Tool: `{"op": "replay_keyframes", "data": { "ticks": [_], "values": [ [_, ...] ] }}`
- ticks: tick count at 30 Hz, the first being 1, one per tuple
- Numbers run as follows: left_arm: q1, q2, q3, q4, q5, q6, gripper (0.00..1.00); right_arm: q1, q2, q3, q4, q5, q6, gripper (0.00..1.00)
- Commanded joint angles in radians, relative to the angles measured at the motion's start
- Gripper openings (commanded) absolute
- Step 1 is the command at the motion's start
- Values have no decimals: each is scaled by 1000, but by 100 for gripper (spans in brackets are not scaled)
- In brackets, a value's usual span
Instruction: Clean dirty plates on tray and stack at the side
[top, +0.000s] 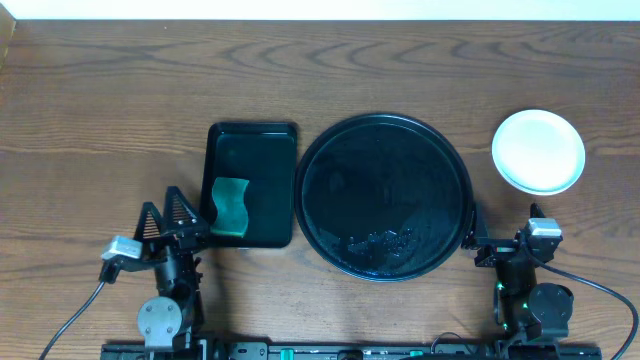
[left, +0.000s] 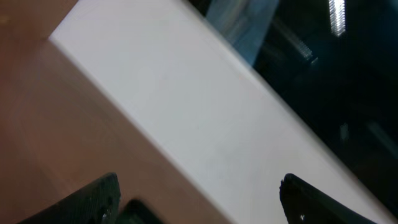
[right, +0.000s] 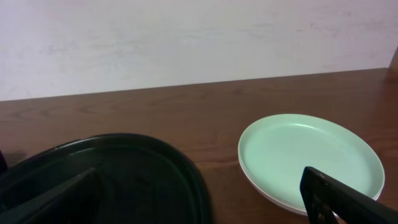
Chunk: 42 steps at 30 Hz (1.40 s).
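Observation:
The round black tray (top: 385, 195) lies mid-table with nothing on it; its rim also shows in the right wrist view (right: 186, 177). A single plate sits on the wood to the tray's right. In the right wrist view the plate (right: 308, 155) looks pale mint and bare, with no other plate beneath it. My right gripper (top: 500, 235) (right: 200, 177) rests open near the front edge, between tray and plate, holding nothing. At the front left my left gripper (top: 165, 215) (left: 199, 186) is also open and empty, tilted up toward the white wall.
A smaller rectangular black tray (top: 252, 130) with a green sponge (top: 231, 207) stands just left of the round tray, close to my left gripper. A white wall runs along the table's far edge.

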Motion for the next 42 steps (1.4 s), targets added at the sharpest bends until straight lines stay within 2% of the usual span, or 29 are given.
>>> {"op": "replay_keyframes", "data": {
  "ticks": [1,8,14,16,22,33,39,42],
  "values": [
    [-4,-6,-3,-69,-5,-7,82,-9,-7,-2,-4,9,11,99],
    [-4,-6,-3,-279,-5,-7,82,-9,-7,-2,-4,9,11,99],
    [-4,-6,-3,-284,15,64,82,-9,-7,-2,-3,9,11,99],
    [-4,-6,-3,-285,25,109,82,-9,-7,-2,-4,9,11,99],
    [-4,-6,-3,-296,129,359,83,-9,-7,-2,-4,9,11,99],
    [-4,-6,-3,-296,132,377,82,-9,-7,-2,-4,9,11,99],
    [-4,-6,-3,-299,232,584,83,-9,-7,-2,-4,9,11,99],
    [-4,-6,-3,-295,262,648,82,-9,-7,-2,-4,9,11,99]
  ]
}}
